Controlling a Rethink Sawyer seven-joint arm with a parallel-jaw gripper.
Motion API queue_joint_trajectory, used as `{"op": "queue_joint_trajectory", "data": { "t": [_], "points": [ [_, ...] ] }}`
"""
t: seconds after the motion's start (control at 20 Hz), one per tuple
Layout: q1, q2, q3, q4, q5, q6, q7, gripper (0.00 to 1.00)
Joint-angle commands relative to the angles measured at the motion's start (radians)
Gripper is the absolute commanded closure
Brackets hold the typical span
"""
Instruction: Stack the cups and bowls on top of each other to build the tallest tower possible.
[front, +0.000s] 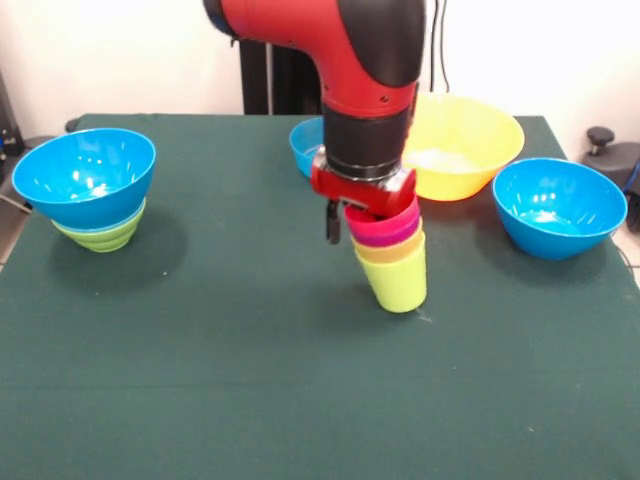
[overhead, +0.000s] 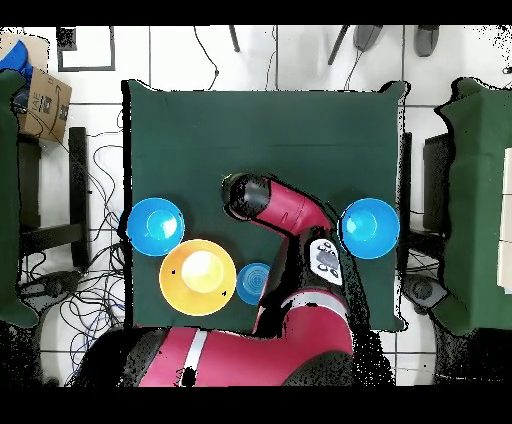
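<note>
My gripper (front: 345, 215) is shut on a nested stack of cups: red (front: 392, 212) on top, then purple (front: 385, 235), yellow (front: 392, 252) and lime green (front: 400, 285) lowest. One finger (front: 332, 222) shows outside the red cup's rim. The stack tilts a little, its base at or just above the cloth at mid-table. A large blue bowl (front: 85, 172) sits nested in a lime green bowl (front: 102, 235) at the left. The very large yellow bowl (front: 468, 140), a small blue bowl (front: 305, 145) and another large blue bowl (front: 558, 205) stand apart. In the overhead view the arm (overhead: 285, 210) hides the cups.
The table is covered with dark green cloth (front: 200, 380). In the overhead view the bowls lie near the robot's side: blue (overhead: 155, 223), yellow (overhead: 198, 277), small blue (overhead: 253, 283) and the blue-on-green pair (overhead: 370, 227). A cardboard box (overhead: 45, 100) sits off the table.
</note>
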Motion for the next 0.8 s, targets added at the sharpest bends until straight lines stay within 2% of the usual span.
{"op": "queue_joint_trajectory", "data": {
  "t": [0.05,0.15,0.4,0.8],
  "points": [
    [0.016,0.154,0.064,-0.138,0.026,-0.102,0.171,0.00],
    [0.000,0.151,0.069,-0.129,0.021,-0.117,0.163,0.00],
    [-0.048,0.093,0.110,-0.008,0.002,-0.176,0.164,0.00],
    [-0.106,0.040,0.180,0.097,-0.002,-0.192,0.155,0.00]
  ]
}}
